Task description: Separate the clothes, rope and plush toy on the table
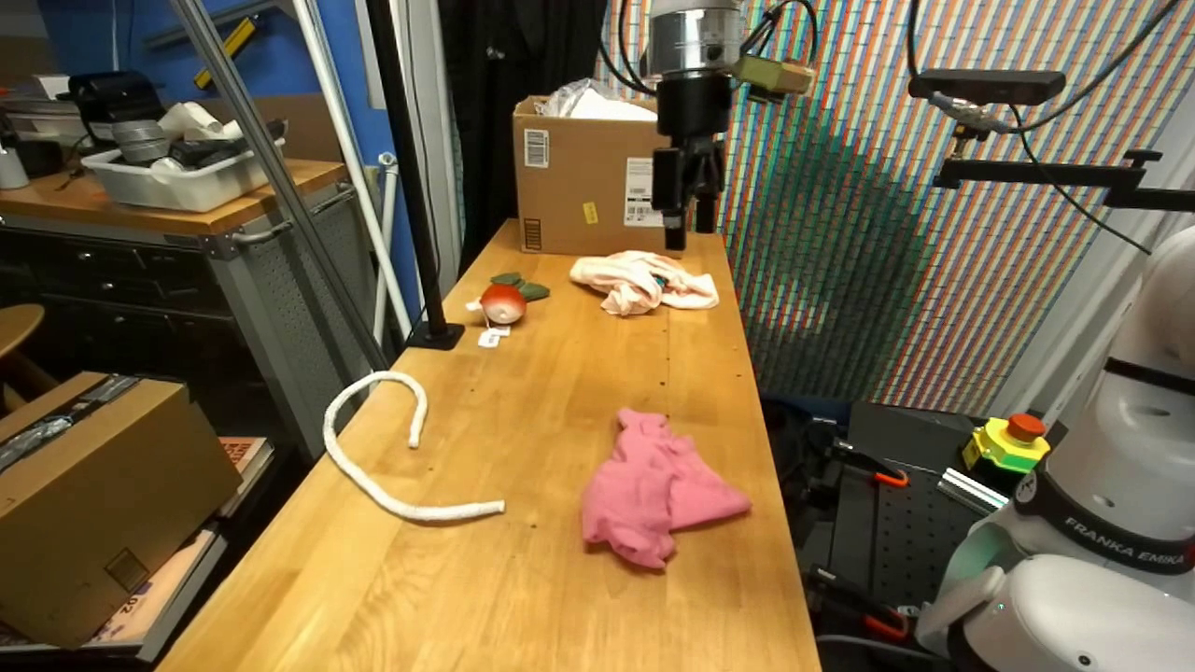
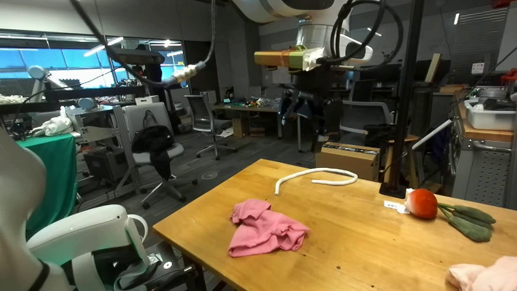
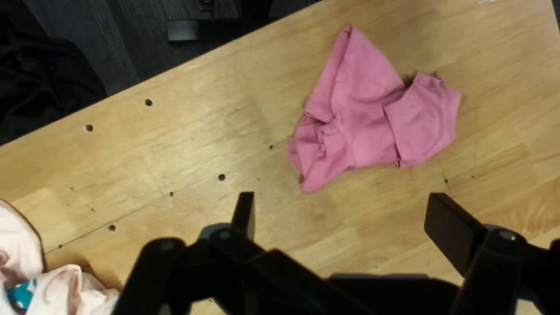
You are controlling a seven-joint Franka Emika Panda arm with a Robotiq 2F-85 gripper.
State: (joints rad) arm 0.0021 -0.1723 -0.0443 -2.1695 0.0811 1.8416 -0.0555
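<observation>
I've got the fingers (image 3: 455, 232) spread wide, holding nothing, above the counter (image 1: 551, 373). Pink cloth (image 1: 644, 490) lies crumpled on it, apart from the rope (image 1: 448, 513) curled at one edge. Plush toy (image 1: 504, 303) sits near the black post (image 1: 412, 187); peach cloth (image 1: 644, 280) bunched just beside the cardboard box (image 1: 574, 191).

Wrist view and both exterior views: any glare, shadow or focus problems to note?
Wrist view: pale sheen on the table, the gripper nearly a silhouette, folds on the pink cloth readable; in an exterior view, windows shine bright while the gripper, dark on dark, is hard to outline; in an exterior view, the rope reads clearly.
</observation>
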